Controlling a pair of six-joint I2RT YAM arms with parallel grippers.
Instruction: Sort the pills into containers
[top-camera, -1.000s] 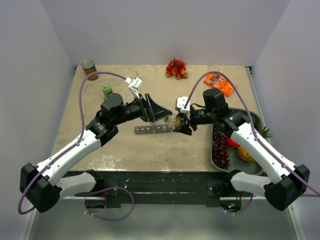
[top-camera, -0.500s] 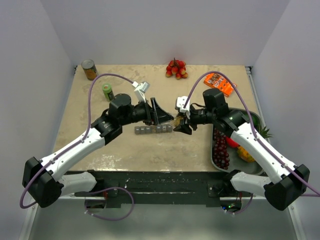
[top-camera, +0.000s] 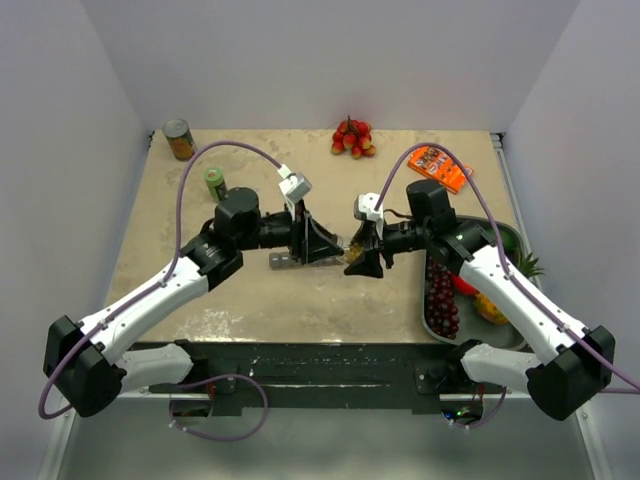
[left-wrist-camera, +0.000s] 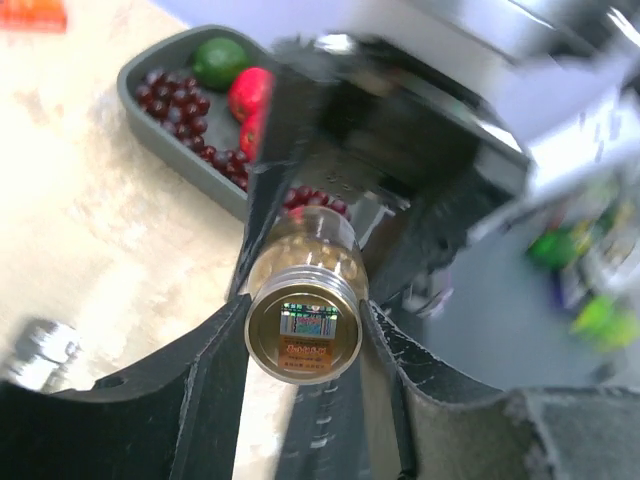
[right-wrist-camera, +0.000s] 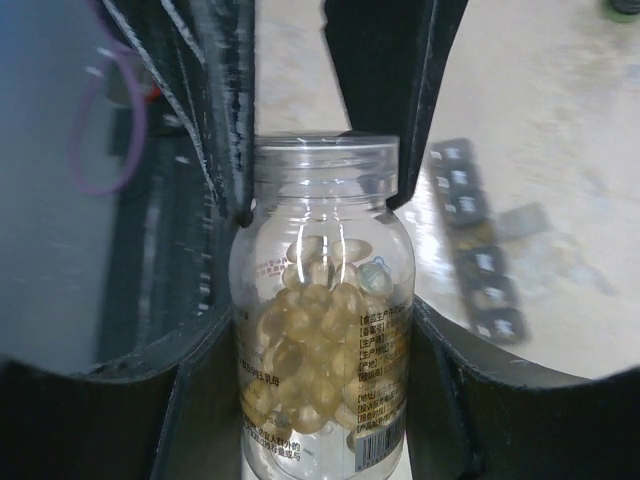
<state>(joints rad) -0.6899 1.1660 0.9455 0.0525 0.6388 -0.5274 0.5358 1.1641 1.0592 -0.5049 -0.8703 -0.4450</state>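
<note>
A clear pill bottle (right-wrist-camera: 320, 330) full of amber softgels is gripped around its body by my right gripper (right-wrist-camera: 310, 345), which is shut on it. In the top view the bottle (top-camera: 351, 244) is held above the table between both grippers. My left gripper (left-wrist-camera: 305, 340) has its fingers (left-wrist-camera: 215, 385) against both sides of the bottle's clear cap (left-wrist-camera: 304, 328). The grey pill-organiser strip (right-wrist-camera: 472, 250) lies on the table beside the bottle. In the top view (top-camera: 283, 261) it is mostly hidden under my left gripper (top-camera: 333, 250). My right gripper (top-camera: 360, 258) faces left.
A green bottle (top-camera: 215, 181) and a tin can (top-camera: 180, 139) stand at the back left. Red fruits (top-camera: 352, 138) and an orange packet (top-camera: 438, 167) lie at the back. A grey tray (top-camera: 506, 233) with grapes and fruit sits at the right edge.
My left gripper has moved slightly down and closed over the organiser until its fingers sit around the bottle's cap. My right gripper has kept hold of the bottle and shifted slightly.
</note>
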